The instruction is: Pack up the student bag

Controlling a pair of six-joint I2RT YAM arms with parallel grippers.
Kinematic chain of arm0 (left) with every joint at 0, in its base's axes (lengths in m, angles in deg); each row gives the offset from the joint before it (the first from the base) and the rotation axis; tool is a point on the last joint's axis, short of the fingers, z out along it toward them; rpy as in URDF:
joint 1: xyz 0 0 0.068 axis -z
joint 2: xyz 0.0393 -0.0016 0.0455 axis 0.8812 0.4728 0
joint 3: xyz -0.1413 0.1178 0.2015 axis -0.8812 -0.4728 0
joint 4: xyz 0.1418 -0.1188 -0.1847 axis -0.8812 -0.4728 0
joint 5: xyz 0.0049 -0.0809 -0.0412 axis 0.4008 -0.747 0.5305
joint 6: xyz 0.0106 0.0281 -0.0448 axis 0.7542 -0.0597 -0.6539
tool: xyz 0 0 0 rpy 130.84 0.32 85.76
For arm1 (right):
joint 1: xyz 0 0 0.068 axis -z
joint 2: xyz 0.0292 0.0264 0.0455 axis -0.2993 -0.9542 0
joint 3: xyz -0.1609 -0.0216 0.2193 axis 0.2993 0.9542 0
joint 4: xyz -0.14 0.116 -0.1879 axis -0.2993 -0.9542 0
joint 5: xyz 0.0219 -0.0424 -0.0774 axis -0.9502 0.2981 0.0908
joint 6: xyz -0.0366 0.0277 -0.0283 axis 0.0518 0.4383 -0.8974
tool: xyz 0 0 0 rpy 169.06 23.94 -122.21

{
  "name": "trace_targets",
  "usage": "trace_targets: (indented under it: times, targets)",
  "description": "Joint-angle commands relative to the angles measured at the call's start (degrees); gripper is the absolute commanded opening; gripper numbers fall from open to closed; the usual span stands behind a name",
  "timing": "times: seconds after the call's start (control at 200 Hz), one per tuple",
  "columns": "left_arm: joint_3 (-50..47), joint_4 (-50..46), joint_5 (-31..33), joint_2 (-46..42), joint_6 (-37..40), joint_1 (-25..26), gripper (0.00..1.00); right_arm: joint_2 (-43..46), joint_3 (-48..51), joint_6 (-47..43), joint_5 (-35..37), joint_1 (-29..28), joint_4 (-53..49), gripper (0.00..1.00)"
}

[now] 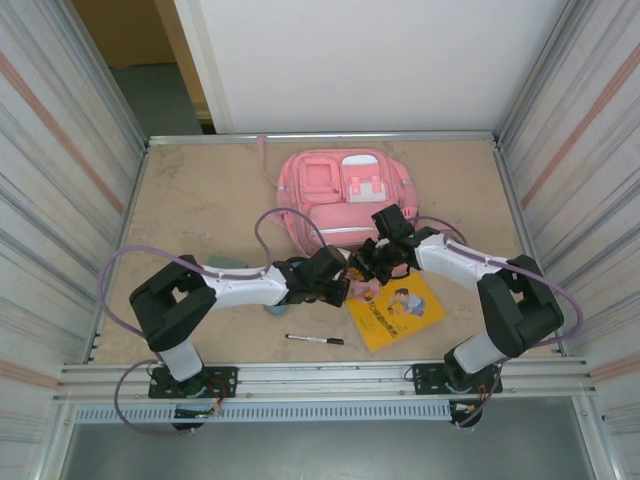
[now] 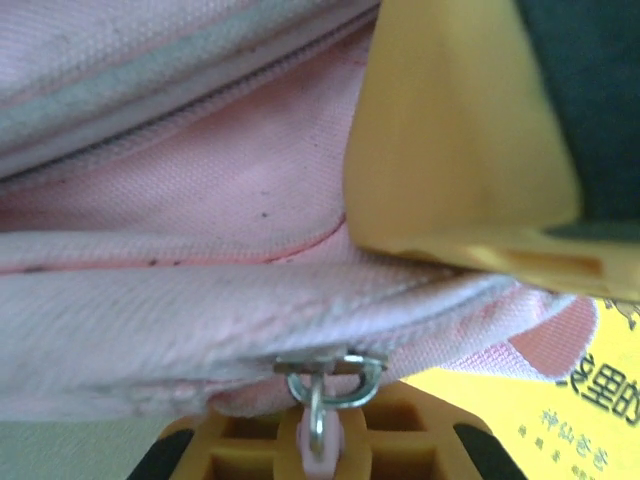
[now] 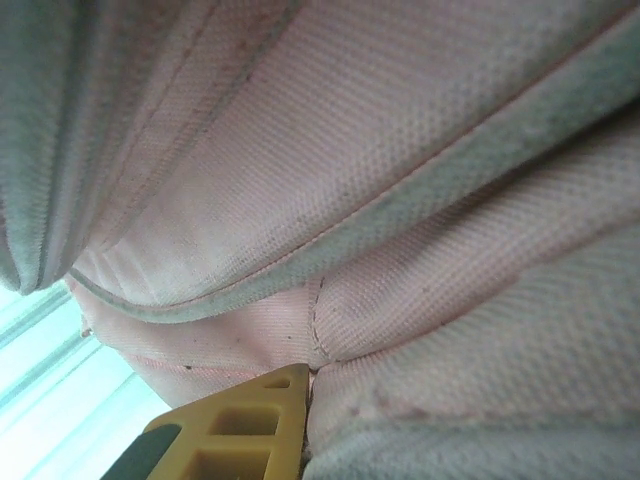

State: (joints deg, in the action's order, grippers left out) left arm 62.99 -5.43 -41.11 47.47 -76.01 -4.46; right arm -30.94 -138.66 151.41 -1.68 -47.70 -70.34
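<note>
Student bag (image 1: 345, 195) lies front-up at far centre of the counter (image 1: 200, 200). Left gripper (image 1: 350, 287) jaws pinch the zip pull (image 2: 325, 385); right gripper (image 1: 368, 268) jaws are pressed together, apparently on bag fabric just beside. Step judged: unzipping; next, the pull must be drawn along the zip while the fabric is held taut

arms (image 1: 245, 288): white links, black joints | cables (image 1: 110, 275): purple | tool fingers (image 3: 240, 430): yellow
</note>
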Motion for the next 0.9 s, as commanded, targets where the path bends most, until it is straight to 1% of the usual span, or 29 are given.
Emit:
trace_targets:
  times: [0.0,0.1,0.115,0.15,0.256,0.331,0.391,0.466,0.516,0.571,0.601,0.651,0.687,0.772,0.867,0.897]
  targets:
    - [-3.3,1.6,-0.8,-6.0,3.4,-2.8,0.0,-0.5,-2.7,-4.9,-3.6,1.5,-2.7,0.1]
    - [-6.7,1.8,-2.1,-9.3,4.8,-5.4,0.0,0.0,-2.8,-5.0,-4.1,2.4,-3.3,0.11]
    - [-7.1,1.7,-2.0,-9.7,5.0,-5.8,0.0,0.1,-2.8,-6.8,-4.3,2.6,-3.5,0.11]
    - [-7.5,1.1,-1.7,-10.2,5.5,-6.9,0.0,0.4,-3.0,-7.6,-4.9,3.2,-4.0,0.12]
    - [-7.7,-0.5,-2.6,-10.9,7.4,-10.4,0.0,2.1,-2.9,-9.2,-4.7,5.3,-6.0,0.14]
    - [-7.9,0.7,-3.6,-10.9,9.9,-12.1,0.0,3.4,-2.9,-10.5,-3.7,7.6,-7.3,0.14]
    - [-8.1,2.7,-5.0,-9.9,11.9,-13.1,0.0,4.3,-3.0,-11.7,-4.4,9.4,-8.3,0.15]
    - [-7.1,3.9,-5.7,-7.9,13.4,-13.6,0.0,4.7,-3.2,-13.5,-5.9,11.9,-9.0,0.16]
    - [-5.9,4.3,-6.7,-6.6,14.0,-13.6,0.0,4.2,-3.6,-15.8,-7.5,14.8,-8.8,0.17]
    - [-5.0,6.8,-10.4,-4.7,14.2,-13.6,0.0,2.9,-4.8,-19.3,-7.0,18.4,-10.9,0.18]
    - [-4.1,8.1,-12.3,-3.6,14.1,-13.4,0.0,2.5,-5.2,-20.6,-8.1,20.0,-11.8,0.19]
    - [-1.5,8.1,-13.7,-1.6,13.6,-12.4,0.0,2.8,-5.3,-21.9,-11.3,21.7,-12.1,0.24]
    - [1.1,6.5,-13.8,-0.2,13.5,-11.4,0.0,4.3,-5.1,-22.0,-11.6,21.9,-12.7,0.3]
    - [6.5,4.8,-13.8,2.1,13.8,-8.0,0.0,9.1,-5.1,-21.0,-6.8,21.1,-17.2,0.42]
    - [10.5,6.9,-15.8,4.3,12.6,-6.0,0.0,14.3,-4.6,-15.8,2.8,21.1,-26.3,0.48]
    - [11.8,7.5,-16.5,5.1,12.0,-5.6,0.0,16.1,-3.8,-14.4,4.8,21.3,-27.7,0.49]
